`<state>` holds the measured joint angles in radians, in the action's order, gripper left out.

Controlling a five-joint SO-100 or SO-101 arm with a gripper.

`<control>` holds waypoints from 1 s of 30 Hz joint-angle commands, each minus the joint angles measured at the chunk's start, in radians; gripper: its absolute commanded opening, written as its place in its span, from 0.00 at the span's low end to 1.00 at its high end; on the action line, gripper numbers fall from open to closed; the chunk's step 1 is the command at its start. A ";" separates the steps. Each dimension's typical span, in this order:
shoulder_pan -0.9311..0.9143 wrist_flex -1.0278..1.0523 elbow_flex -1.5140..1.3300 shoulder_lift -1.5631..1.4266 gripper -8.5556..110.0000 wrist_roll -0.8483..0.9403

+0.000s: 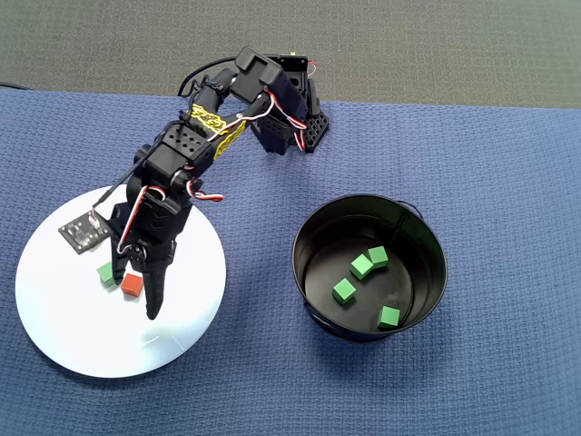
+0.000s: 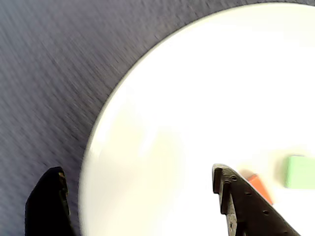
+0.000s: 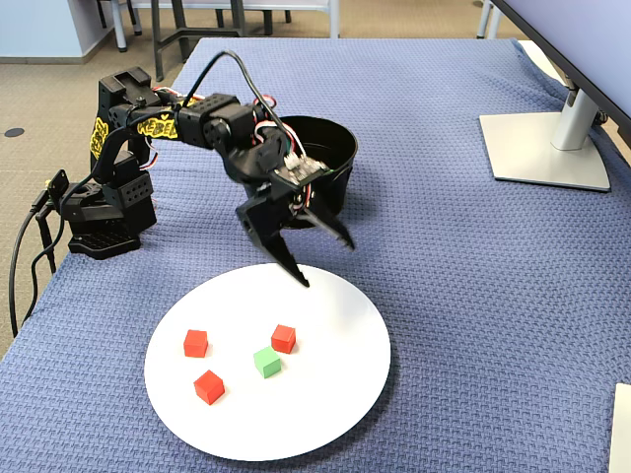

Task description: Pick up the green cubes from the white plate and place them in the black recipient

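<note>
The white plate [image 3: 335, 394] is taken as the landmark; it lies flat on the counter [image 3: 473, 296], which is covered by a blue woven cloth.

In the fixed view, one green cube [image 3: 266, 363] is seen on the plate, near its middle. Three red cubes are spread around it: one [image 3: 284, 338] just beside it toward the arm, one [image 3: 195, 343] further to the left, and one [image 3: 208, 386] toward the plate's near edge. In the overhead view only the green cube [image 1: 107, 274] and one red cube [image 1: 132, 285] beside it are visible, the others being hidden under the arm.

The jaws [image 3: 325, 261] are held above the plate's far edge, pointing down at it, and are spread wide with nothing between them. No cube is touched. In the wrist view the two black fingertips [image 2: 231, 191] are seen well apart over the bare plate [image 2: 197, 98], with the green cube [image 2: 299, 171] and a red cube [image 2: 258, 186] just past one tip.

The black recipient [image 1: 313, 227] stands off the plate, near it and upright on the cloth. Four green cubes are seen on its shiny bottom in the overhead view: two [image 1: 378, 257] [image 1: 362, 266] touching each other, one [image 1: 343, 291] near them, and one [image 1: 388, 317] apart by the wall.

The arm's base [image 3: 99, 212] is fixed beyond the plate at the counter's edge. A monitor stand [image 3: 547, 148] rests well away from the plate.
</note>
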<state>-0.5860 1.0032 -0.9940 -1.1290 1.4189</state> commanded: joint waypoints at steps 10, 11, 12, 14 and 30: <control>-0.150 -0.118 0.014 0.086 0.34 0.244; -0.158 -0.130 0.015 0.097 0.34 0.242; -0.166 -0.146 0.015 0.107 0.34 0.242; -0.181 -0.175 0.015 0.133 0.34 0.236; -0.261 -0.181 0.017 0.204 0.33 0.225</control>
<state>-0.8314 0.8253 -0.9956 -0.9097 1.6598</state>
